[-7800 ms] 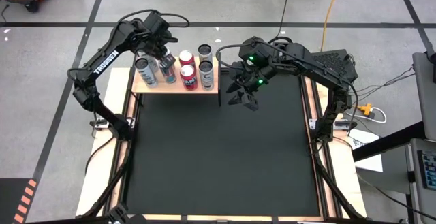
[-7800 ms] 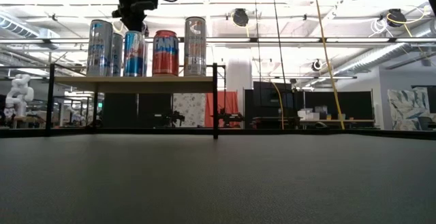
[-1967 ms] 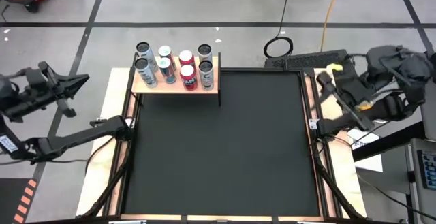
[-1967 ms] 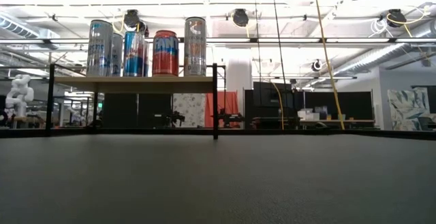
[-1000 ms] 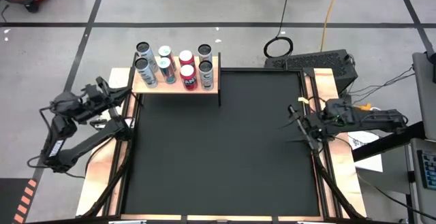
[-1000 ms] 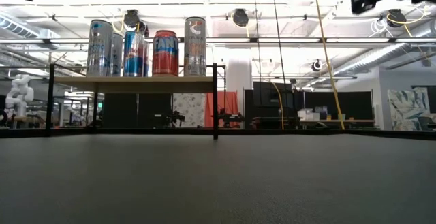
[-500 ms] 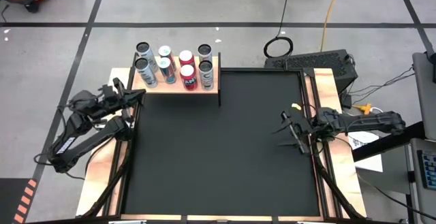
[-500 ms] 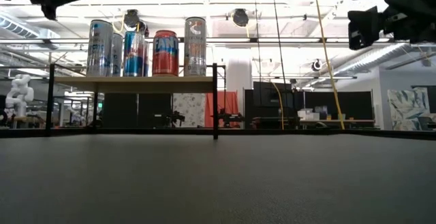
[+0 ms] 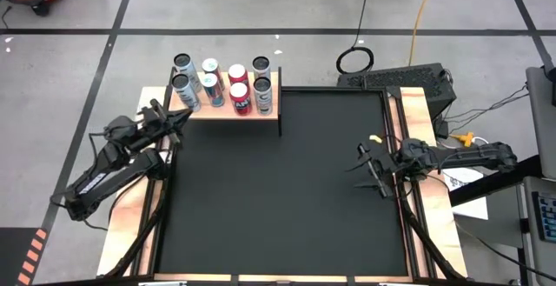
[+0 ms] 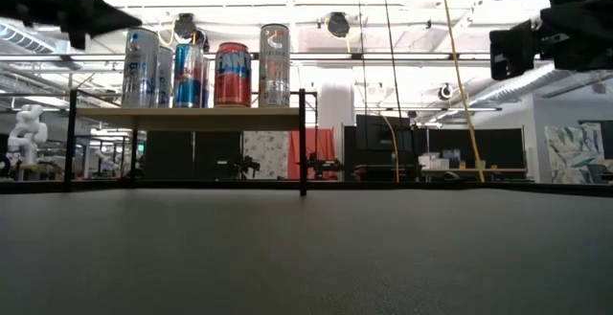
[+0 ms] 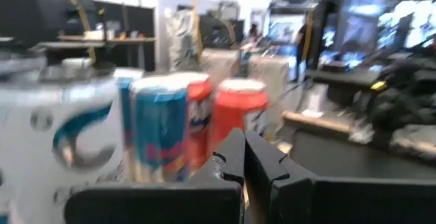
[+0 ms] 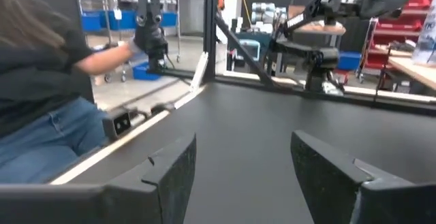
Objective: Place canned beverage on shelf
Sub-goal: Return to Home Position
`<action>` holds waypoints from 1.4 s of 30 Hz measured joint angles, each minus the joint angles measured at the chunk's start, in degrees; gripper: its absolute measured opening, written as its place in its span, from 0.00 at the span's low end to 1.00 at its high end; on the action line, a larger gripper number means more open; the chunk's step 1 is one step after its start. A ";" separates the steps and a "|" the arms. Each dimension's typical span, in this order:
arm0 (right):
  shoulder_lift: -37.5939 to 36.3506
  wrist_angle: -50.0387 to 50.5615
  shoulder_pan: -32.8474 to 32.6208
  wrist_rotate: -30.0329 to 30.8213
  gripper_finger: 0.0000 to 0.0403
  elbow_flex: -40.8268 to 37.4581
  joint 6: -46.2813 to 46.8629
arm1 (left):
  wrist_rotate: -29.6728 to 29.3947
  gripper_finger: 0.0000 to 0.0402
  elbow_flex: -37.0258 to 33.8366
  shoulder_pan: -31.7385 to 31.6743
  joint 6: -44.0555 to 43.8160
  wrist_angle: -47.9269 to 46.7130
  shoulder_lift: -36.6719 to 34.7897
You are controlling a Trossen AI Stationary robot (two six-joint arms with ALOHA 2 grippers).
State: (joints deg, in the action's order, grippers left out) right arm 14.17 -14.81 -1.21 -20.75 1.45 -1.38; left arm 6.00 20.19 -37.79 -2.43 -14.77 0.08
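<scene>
1. The left gripper (image 9: 176, 117) is clenched and empty, its fingers (image 11: 228, 161) pressed together. It hovers at the left edge of the desk (image 9: 126, 234), just beside the near-left corner of the shelf (image 9: 204, 112), and I cannot tell whether it touches the frame.
2. The right gripper (image 9: 360, 166) is released, its fingers (image 12: 174, 166) spread wide with nothing between them. It hangs over the right edge of the black mat (image 9: 278, 199), well apart from the shelf.
3. The shelf stands at the far-left corner of the desk, a pale wood board on a thin black frame. Eight cans (image 9: 241, 92) stand upright on it in two rows of four, with silvery ones at both ends and blue and red ones between.
4. Grey floor (image 9: 486, 60) crossed by black tape lines surrounds the desk, and a yellow cable (image 9: 421, 12) runs at the far side. In the right wrist view a person (image 12: 41, 94) in a dark top and blue jeans is beside the desk.
</scene>
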 joint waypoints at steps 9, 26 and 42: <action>0.02 5.01 0.00 6.61 0.54 -0.09 -1.04 | -7.32 0.00 -7.81 -0.02 0.34 7.11 -0.02; 0.02 7.70 0.00 7.21 0.54 -0.19 -4.03 | -7.95 0.00 -16.88 0.05 1.44 12.45 -0.02; 0.02 9.93 0.00 7.19 0.54 -0.21 1.17 | -5.42 0.00 -19.72 0.05 -2.04 15.53 0.52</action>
State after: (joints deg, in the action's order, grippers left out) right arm 14.20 -4.89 -1.21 -13.56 1.23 -0.21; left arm 0.58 0.47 -37.74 -4.47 0.75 0.60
